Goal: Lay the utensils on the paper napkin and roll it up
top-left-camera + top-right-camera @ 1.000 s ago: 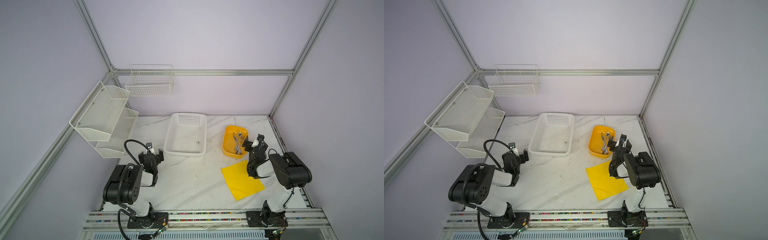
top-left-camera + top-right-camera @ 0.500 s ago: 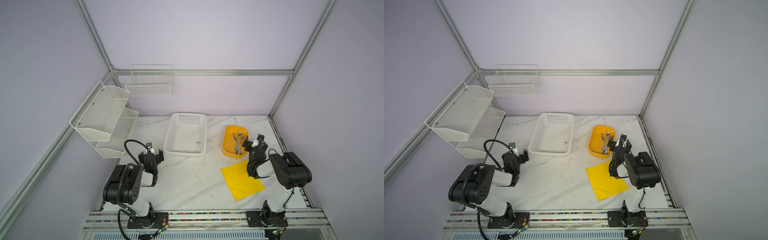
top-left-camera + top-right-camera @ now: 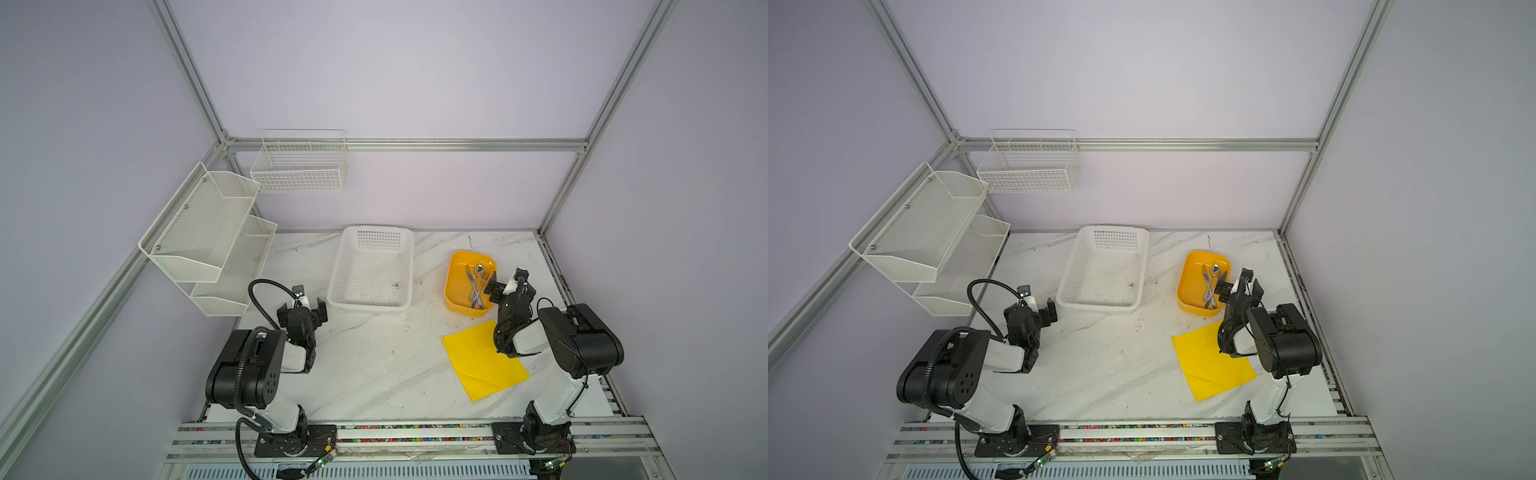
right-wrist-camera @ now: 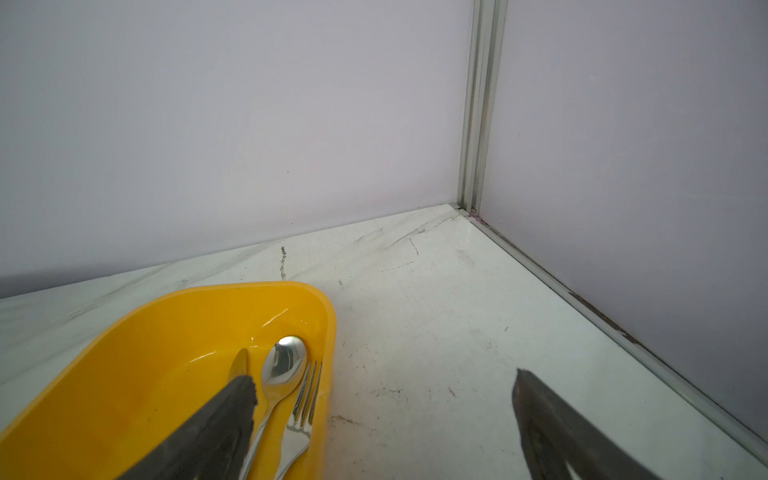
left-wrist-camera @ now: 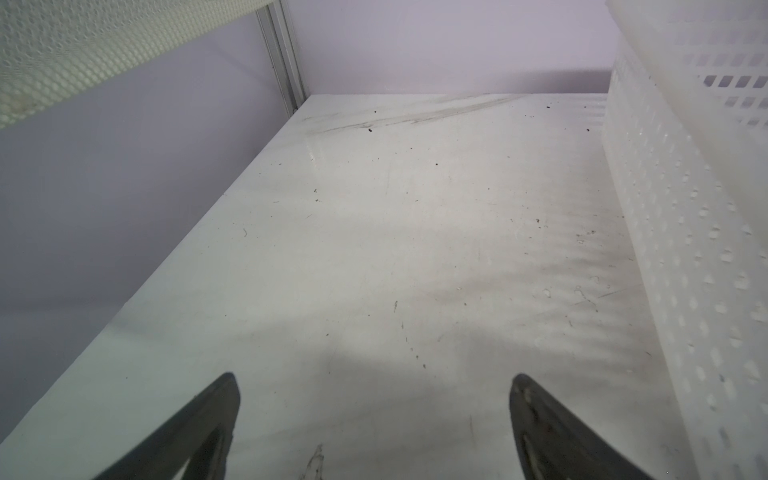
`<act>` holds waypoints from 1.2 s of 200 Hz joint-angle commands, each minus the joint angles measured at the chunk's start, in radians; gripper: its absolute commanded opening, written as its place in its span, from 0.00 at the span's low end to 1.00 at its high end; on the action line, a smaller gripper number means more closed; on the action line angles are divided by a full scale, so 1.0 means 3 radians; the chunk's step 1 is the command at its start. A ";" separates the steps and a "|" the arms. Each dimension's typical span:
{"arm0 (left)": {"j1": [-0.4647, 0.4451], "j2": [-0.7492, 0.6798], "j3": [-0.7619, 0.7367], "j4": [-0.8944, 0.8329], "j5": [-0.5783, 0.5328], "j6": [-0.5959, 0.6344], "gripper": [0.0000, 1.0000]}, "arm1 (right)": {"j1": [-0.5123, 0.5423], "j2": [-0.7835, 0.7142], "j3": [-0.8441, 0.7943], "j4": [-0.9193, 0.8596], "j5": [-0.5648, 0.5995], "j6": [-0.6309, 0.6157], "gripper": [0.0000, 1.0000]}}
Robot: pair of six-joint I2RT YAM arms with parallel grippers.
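Note:
The utensils, a spoon, a fork and a knife tip, lie in an orange-yellow tub at the right rear of the table. The yellow paper napkin lies flat nearer the front, partly under my right arm. My right gripper is open and empty, with one finger over the tub's edge and the other over bare table. My left gripper stands open and empty over the table on the left.
A white perforated basket stands at the middle rear, close beside my left gripper. A white mesh shelf rack and a wire basket hang on the left walls. Walls bound the marble table at its rear and right.

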 commanded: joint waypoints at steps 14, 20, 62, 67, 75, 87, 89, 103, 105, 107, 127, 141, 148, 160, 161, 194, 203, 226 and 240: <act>0.0004 -0.0071 0.0198 0.0090 0.0033 0.0013 1.00 | -0.0015 0.0008 0.0003 0.0102 0.0067 -0.0047 0.97; 0.0004 -0.0072 0.0198 0.0093 0.0028 0.0016 1.00 | -0.0015 0.0008 0.0001 0.0105 0.0067 -0.0048 0.97; 0.0001 -0.0089 0.0163 0.0129 0.0063 0.0033 1.00 | -0.0015 0.0003 -0.0011 0.0115 0.0065 -0.0048 0.97; -0.0001 -0.0102 0.0131 0.0175 0.0117 0.0056 1.00 | -0.0015 -0.0002 -0.0025 0.0148 0.0027 -0.0053 0.97; -0.0007 -0.0112 0.0077 0.0287 0.0164 0.0083 1.00 | -0.0015 -0.0017 -0.0068 0.0215 -0.0050 -0.0076 0.97; -0.0011 -0.0146 -0.0061 0.0519 0.0197 0.0104 0.99 | -0.0016 -0.0073 -0.0123 0.0279 -0.0074 -0.0109 0.97; -0.0013 -0.0153 -0.0084 0.0558 0.0190 0.0105 1.00 | -0.0016 -0.0086 -0.0129 0.0282 -0.0085 -0.0106 0.97; -0.0013 -0.0206 -0.0155 0.0657 0.0065 0.0042 1.00 | -0.0016 -0.0222 -0.0147 0.0180 -0.0104 -0.0062 0.97; -0.0014 -0.0209 -0.0156 0.0658 0.0031 0.0025 1.00 | -0.0015 -0.0248 -0.0147 0.0155 -0.0112 -0.0055 0.97; -0.0014 -0.0216 -0.0154 0.0653 0.0000 0.0011 1.00 | -0.0015 -0.0272 -0.0147 0.0123 -0.0123 -0.0048 0.97; -0.0013 -0.0355 -0.0108 0.0478 -0.0016 0.0025 1.00 | -0.0016 -0.0545 -0.0082 -0.0294 -0.0182 -0.0015 0.97; -0.0013 -0.0636 -0.0091 0.0178 -0.0023 0.0002 0.99 | -0.0015 -0.0770 -0.0002 -0.0745 -0.0125 0.0072 0.97; -0.0009 -0.0822 -0.0090 0.0038 -0.0091 -0.0039 1.00 | -0.0019 -0.0901 0.0043 -0.0957 -0.0089 0.0121 0.97; -0.0013 -0.1107 -0.0105 -0.0170 -0.0175 -0.0108 1.00 | -0.0017 -0.1130 0.0159 -0.1442 0.0066 0.0295 0.97; -0.0014 -0.1131 -0.0105 -0.0193 -0.0183 -0.0119 1.00 | -0.0019 -0.1154 0.0169 -0.1507 0.0082 0.0312 0.97; -0.0008 -0.1968 0.0057 -0.1198 -0.0235 -0.0915 1.00 | -0.0021 -0.1657 0.0925 -0.3638 0.0113 0.1265 0.97; -0.0008 -0.2133 0.0179 -0.1599 -0.0252 -0.1116 1.00 | -0.0021 -0.1714 0.1054 -0.3946 -0.0089 0.1385 0.97; -0.0009 -0.2391 0.0395 -0.2351 -0.0168 -0.1490 1.00 | -0.0023 -0.1992 0.1045 -0.4220 -0.0775 0.1565 0.97; -0.0001 -0.2604 0.0505 -0.2989 -0.0247 -0.2080 1.00 | -0.0020 -0.2187 0.0993 -0.4371 -0.1048 0.1684 0.97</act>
